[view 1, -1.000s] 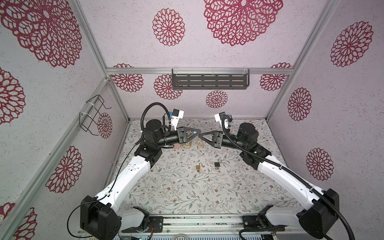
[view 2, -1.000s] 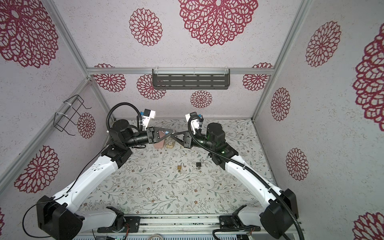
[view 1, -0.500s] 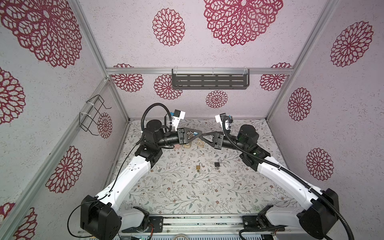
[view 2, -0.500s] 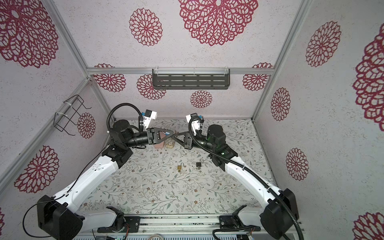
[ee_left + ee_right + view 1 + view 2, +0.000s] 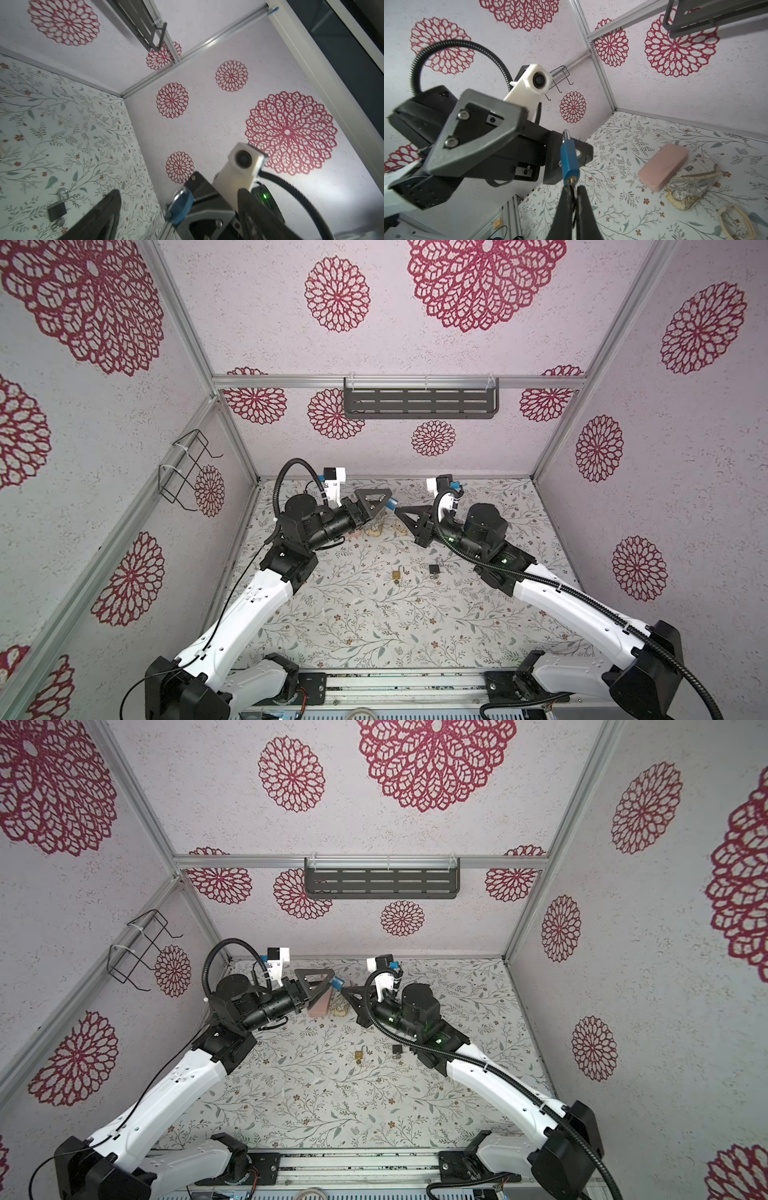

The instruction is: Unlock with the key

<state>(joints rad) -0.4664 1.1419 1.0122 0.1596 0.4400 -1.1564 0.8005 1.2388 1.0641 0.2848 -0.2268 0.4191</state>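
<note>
One tight pinch on key (image 5: 572, 185) by right gripper (image 5: 574, 192), blue lock (image 5: 569, 160) stuck on it up at 12 o'clock, left gripper (image 5: 178, 195) spread wide around, likely to free it for turning.

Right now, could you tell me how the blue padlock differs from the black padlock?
The blue padlock is up in the air; the black padlock lies on the table. The blue padlock has a key in its base, pinched by the shut right gripper; nothing grips the black padlock. Both are small, with silver shackles.
</note>
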